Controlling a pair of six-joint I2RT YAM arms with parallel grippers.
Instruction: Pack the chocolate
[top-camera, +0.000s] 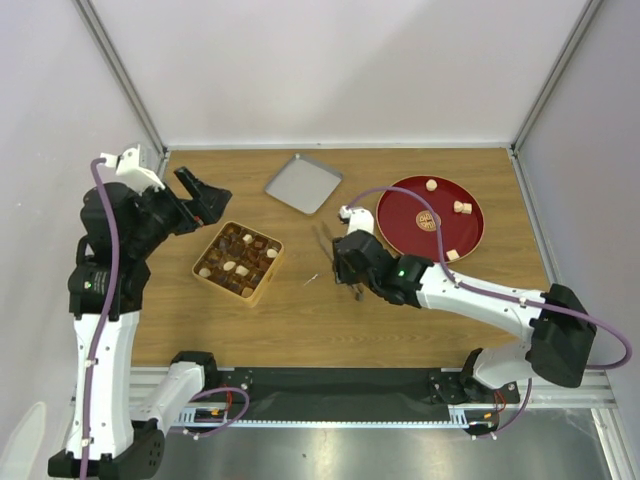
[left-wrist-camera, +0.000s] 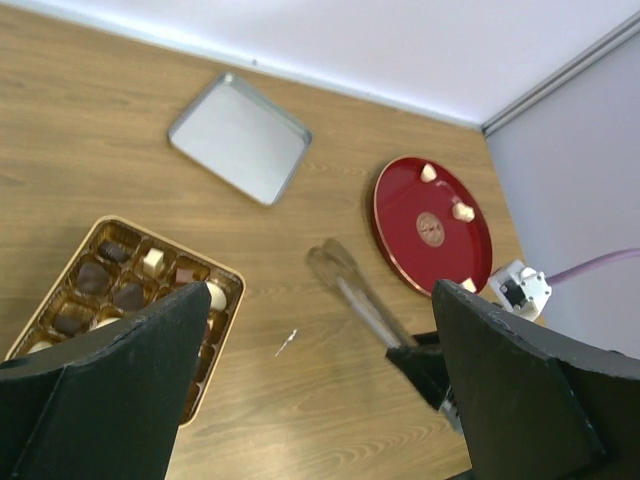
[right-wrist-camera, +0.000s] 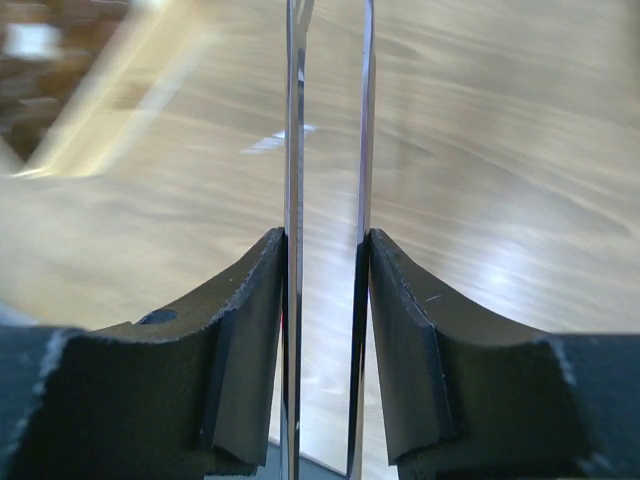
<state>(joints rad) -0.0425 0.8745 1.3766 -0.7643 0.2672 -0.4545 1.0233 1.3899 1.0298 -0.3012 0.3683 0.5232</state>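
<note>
- The right pincer (right-wrist-camera: 325, 250) is clamped on the two blades of the tongs (right-wrist-camera: 290, 150), low over the tabletop (top-camera: 300, 320) between the box (top-camera: 262, 292) and the red plate (top-camera: 400, 235). The blades are pressed only partway together.
- The left pincer (left-wrist-camera: 320, 300) is held wide apart and grips nothing, raised near the far left corner of the box.
- The chocolate (top-camera: 462, 207) is split. A few cream pieces are left on the red plate, and the rest is seated in the box's compartments.
- The tong tips appear empty in the left wrist view, but they are blurred there and cut off in the right wrist view, so this is not certain.
- A piece could be flicked off the plate if the smooth blades are closed on it off-centre, since the sweets are small and some are round.
- The tongs could be twisted or slid within the pads because they are gripped on thin metal edges. The tips would then be thrown out of line with a piece.
- A carried piece could be dropped on the tabletop between plate and box if the squeeze is eased in transit.
- A sweet could be set on an occupied compartment, as few cells look free.
</note>
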